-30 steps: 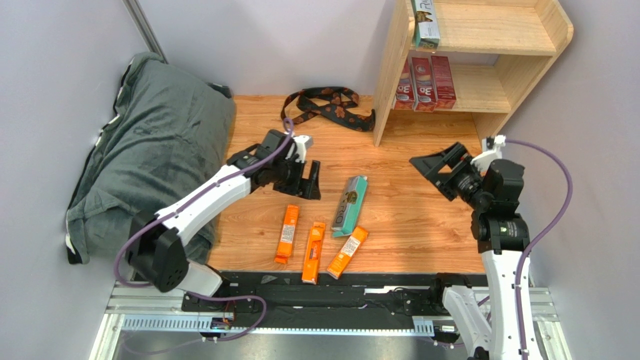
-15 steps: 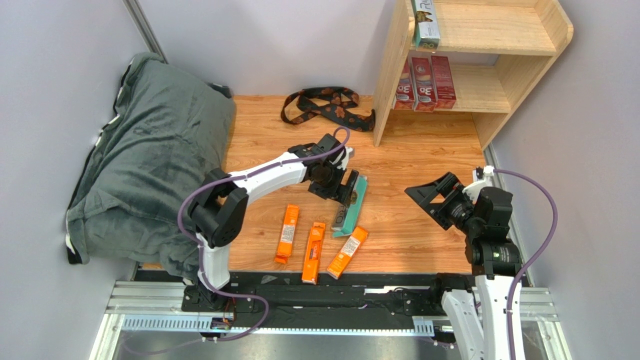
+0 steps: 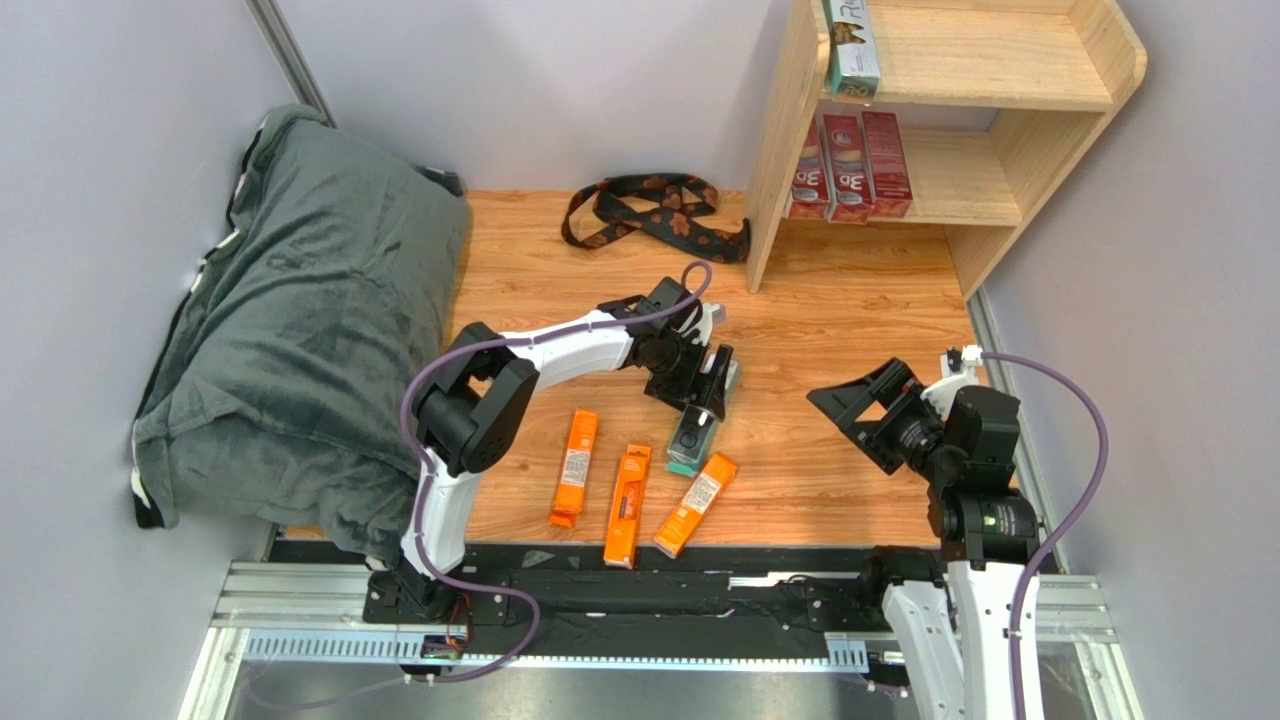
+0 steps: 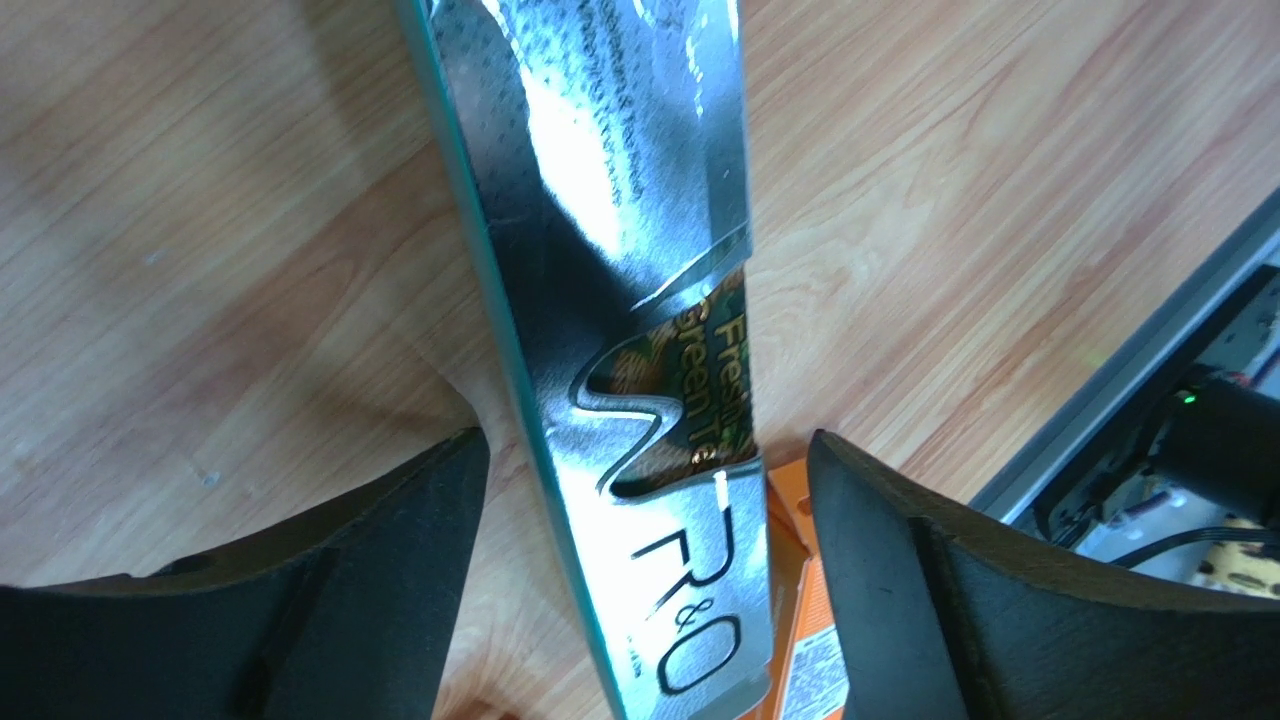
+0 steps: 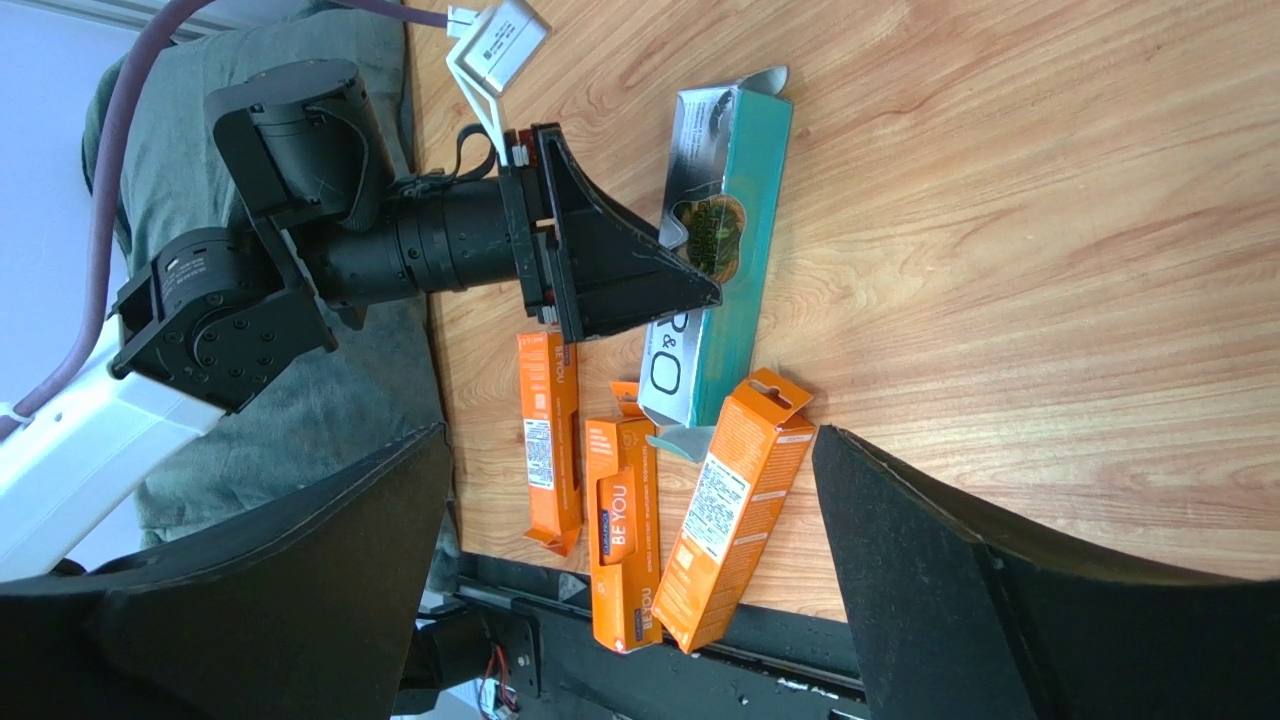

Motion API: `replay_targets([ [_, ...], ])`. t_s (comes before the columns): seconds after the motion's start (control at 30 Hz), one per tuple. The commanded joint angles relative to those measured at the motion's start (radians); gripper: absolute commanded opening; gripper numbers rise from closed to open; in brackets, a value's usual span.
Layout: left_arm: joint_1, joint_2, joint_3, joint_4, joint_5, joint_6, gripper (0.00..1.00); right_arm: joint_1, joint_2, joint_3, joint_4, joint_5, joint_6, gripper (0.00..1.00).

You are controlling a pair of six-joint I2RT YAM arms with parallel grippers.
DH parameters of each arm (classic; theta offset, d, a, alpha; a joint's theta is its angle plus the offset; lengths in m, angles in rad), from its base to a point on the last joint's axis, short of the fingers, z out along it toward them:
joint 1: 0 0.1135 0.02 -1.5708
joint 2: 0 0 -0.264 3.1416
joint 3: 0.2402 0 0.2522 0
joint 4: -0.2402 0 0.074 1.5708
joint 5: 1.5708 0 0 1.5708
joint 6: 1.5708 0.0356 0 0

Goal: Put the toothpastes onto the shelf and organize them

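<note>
A teal toothpaste box (image 3: pixel 691 446) lies on the wooden table, near three orange toothpaste boxes (image 3: pixel 574 467) (image 3: pixel 628 504) (image 3: pixel 694 504). My left gripper (image 3: pixel 700 393) is down over the teal box (image 4: pixel 631 225). Its jaws straddle the box, open, with a gap showing on each side. My right gripper (image 3: pixel 857 399) hovers open to the right, holding nothing. Its wrist view looks at the teal box (image 5: pixel 721 195) and the orange boxes (image 5: pixel 729 510). On the shelf (image 3: pixel 781 150), three dark red boxes (image 3: pixel 849 165) stand on the lower tier. A silver-white box (image 3: pixel 851 45) stands on top.
A black-and-brown strap (image 3: pixel 654 210) lies at the back of the table, left of the shelf. A large grey cushion (image 3: pixel 301 300) fills the left side. The black rail (image 3: pixel 676 578) with the arm bases runs along the near edge.
My left arm swung right and came down over the teal box, its jaws narrowing a little. My right arm drew back toward the near edge, still open.
</note>
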Motion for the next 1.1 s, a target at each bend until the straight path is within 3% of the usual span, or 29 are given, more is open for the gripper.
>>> replay_targets([
  [0.0,-0.001,0.037,0.02,0.064,0.036,-0.02,0.84,0.003,-0.015,0.003,0.0,-0.013,-0.008,0.95],
  [0.27,-0.027,0.046,0.077,-0.04,-0.083,0.023,0.86,0.002,-0.024,-0.016,0.005,-0.022,0.0,0.95],
  [0.53,-0.085,0.109,0.156,-0.137,-0.304,0.045,0.85,0.003,-0.036,-0.02,-0.003,-0.021,0.005,0.95],
  [0.77,-0.128,0.155,0.215,-0.218,-0.49,0.048,0.7,0.003,-0.041,-0.024,-0.018,-0.019,0.003,0.95],
  [0.9,-0.144,0.173,0.248,-0.27,-0.603,0.054,0.66,0.003,-0.044,-0.027,-0.024,-0.016,0.001,0.95],
  [1.07,-0.141,0.101,0.222,-0.26,-0.627,0.045,0.62,0.002,-0.042,-0.015,-0.03,-0.01,-0.005,0.95],
])
